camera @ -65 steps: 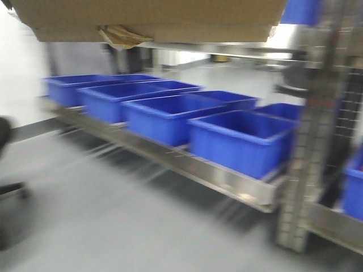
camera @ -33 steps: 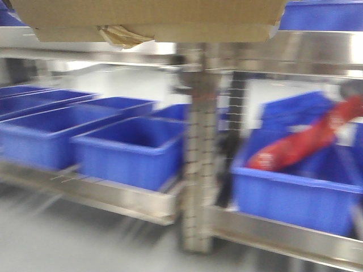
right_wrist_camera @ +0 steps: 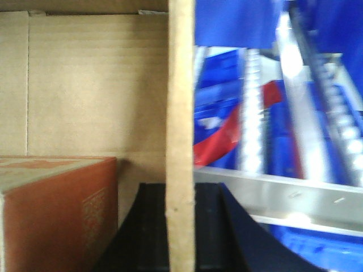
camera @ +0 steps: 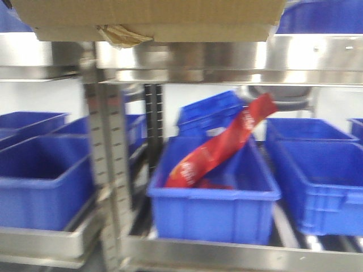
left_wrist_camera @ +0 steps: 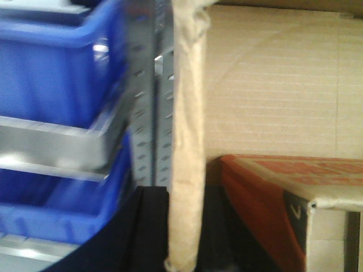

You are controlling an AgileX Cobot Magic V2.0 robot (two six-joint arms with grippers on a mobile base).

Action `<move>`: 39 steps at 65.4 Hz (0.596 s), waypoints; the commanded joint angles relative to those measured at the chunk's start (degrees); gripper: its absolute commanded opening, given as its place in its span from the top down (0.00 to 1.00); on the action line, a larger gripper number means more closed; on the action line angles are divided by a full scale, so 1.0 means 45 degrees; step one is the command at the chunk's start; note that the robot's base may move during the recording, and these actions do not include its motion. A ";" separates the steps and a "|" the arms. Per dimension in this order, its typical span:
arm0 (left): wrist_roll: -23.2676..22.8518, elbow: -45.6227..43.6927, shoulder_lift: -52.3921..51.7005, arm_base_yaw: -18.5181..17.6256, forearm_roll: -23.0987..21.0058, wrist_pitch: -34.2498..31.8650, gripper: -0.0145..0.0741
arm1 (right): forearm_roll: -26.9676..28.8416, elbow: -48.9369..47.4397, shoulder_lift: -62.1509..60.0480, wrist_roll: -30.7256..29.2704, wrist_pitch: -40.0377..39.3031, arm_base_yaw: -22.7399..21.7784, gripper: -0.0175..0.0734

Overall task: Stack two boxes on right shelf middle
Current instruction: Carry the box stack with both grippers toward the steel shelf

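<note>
Stockroom: steel racks (camera: 187,56), blue bins (camera: 212,209)

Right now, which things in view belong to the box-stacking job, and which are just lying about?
Job: cardboard box with peeling tape; shiny steel shelf tier; possibly the orange-printed carton inside the box.
Lying about: blue bins; red packet leaning in one bin.
</note>
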 commanded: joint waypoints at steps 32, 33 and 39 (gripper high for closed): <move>-0.0139 -0.0147 -0.0163 0.0022 0.0635 -0.0426 0.96 | -0.0499 -0.0179 -0.0178 -0.0008 -0.0382 -0.0086 0.98; -0.0139 -0.0147 -0.0163 0.0022 0.0635 -0.0426 0.96 | -0.0499 -0.0179 -0.0178 -0.0008 -0.0382 -0.0086 0.98; -0.0139 -0.0147 -0.0163 0.0022 0.0635 -0.0426 0.96 | -0.0499 -0.0179 -0.0178 -0.0008 -0.0382 -0.0086 0.98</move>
